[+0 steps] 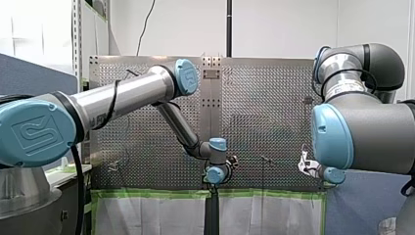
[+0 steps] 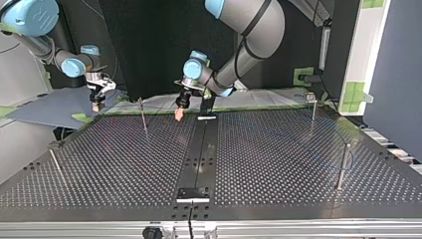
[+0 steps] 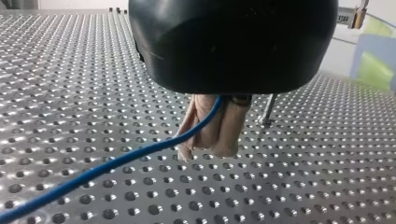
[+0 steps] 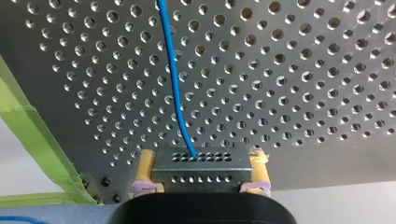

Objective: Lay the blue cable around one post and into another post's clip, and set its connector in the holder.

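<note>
Both claws closed: left on the cable, right on the connector.

Our left claw (image 3: 208, 149) has its beige pads pinched tight on the blue cable (image 3: 116, 162) and hangs just above the desk (image 2: 278, 149), near the far end of the dark middle strip (image 2: 199, 149) in the top view. The cable slopes from the pads down toward the desk, and a thin post (image 3: 267, 109) stands just behind. Our right claw (image 4: 201, 179) clamps its yellowish pads on the sides of the grey connector (image 4: 201, 163) at the desk's far left corner in the top view. The cable leaves the connector's face and runs off over the holes.
</note>
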Controlling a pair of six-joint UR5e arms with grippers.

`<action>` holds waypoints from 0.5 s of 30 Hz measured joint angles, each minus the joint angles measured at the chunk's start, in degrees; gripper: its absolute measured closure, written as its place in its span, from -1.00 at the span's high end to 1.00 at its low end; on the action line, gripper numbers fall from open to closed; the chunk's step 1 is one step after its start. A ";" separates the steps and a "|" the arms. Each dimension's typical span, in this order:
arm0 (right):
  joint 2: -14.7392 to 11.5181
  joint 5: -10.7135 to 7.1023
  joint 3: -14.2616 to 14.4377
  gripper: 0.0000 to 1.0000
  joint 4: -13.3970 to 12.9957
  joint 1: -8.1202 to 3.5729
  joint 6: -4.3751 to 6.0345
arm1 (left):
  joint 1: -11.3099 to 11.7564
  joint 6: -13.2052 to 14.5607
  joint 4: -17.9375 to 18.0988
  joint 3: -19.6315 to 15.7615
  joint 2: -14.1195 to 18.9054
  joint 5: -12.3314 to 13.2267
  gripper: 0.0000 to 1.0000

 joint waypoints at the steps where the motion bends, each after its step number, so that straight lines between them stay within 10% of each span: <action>1: 0.01 -0.11 -0.01 -0.97 0.07 0.00 -0.02 | 0.00 0.23 -0.46 0.00 0.00 0.50 -0.66; 2: 0.02 -0.20 -0.01 -0.97 0.13 -0.01 -0.04 | 0.00 0.47 -0.84 0.00 0.01 0.91 -0.27; 4: 0.02 -0.33 -0.01 -0.97 0.25 -0.01 -0.06 | 0.03 1.18 -1.90 0.00 0.03 1.96 -0.11; 5: 0.03 -0.37 -0.01 -0.97 0.32 -0.01 -0.06 | 0.06 1.53 -2.37 0.00 0.04 2.46 0.66; 7: 0.03 -0.42 -0.03 -0.97 0.47 -0.01 -0.07 | 0.08 2.33 -3.44 0.00 0.07 3.52 1.00; 15: 0.04 -0.54 -0.02 -0.97 0.74 0.02 0.10 | -0.05 6.47 -7.84 -0.03 1.24 7.93 1.00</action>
